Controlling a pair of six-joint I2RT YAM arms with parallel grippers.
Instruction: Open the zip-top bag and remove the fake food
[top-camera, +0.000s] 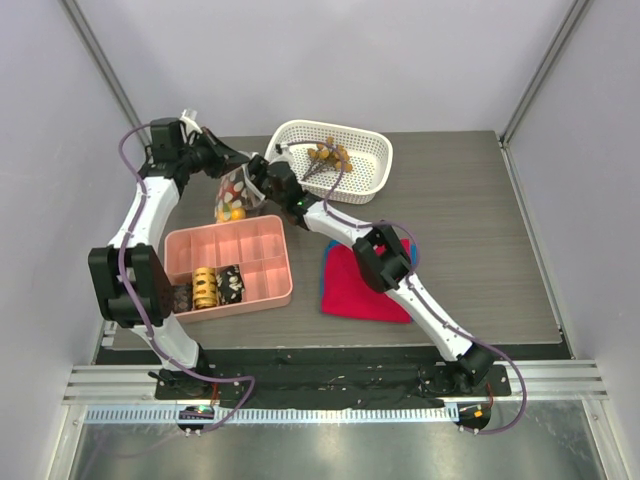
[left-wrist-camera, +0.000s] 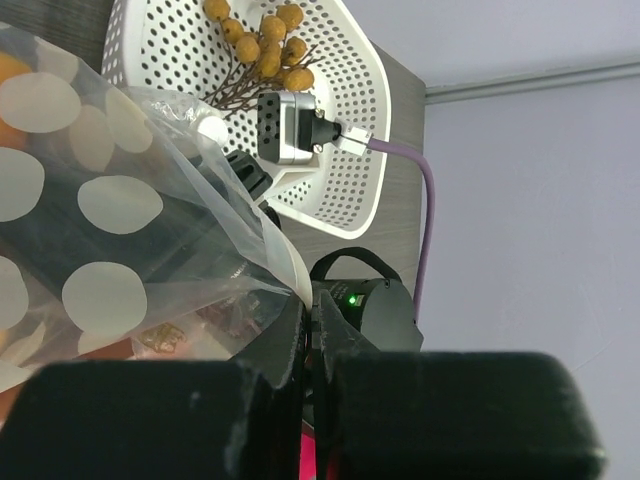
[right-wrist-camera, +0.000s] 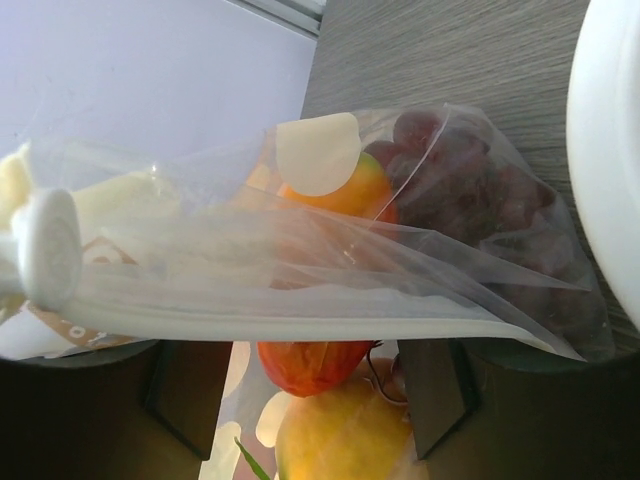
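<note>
Left tool (left-wrist-camera: 310, 325) pinches the bag (left-wrist-camera: 120, 220) by its zip edge, ten o'clock on the table (top-camera: 470, 230) — right tool (right-wrist-camera: 315, 400) spread beside it. Removal seems underway; next, close on the orange fruit (right-wrist-camera: 350, 195) inside.

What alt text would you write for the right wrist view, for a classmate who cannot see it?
A clear zip-top bag with white dots stretches across the view, holding an orange fruit, a dark red cluster and a red piece. Its whitish zip strip runs above the open right gripper; a white basket edges the right.
</note>
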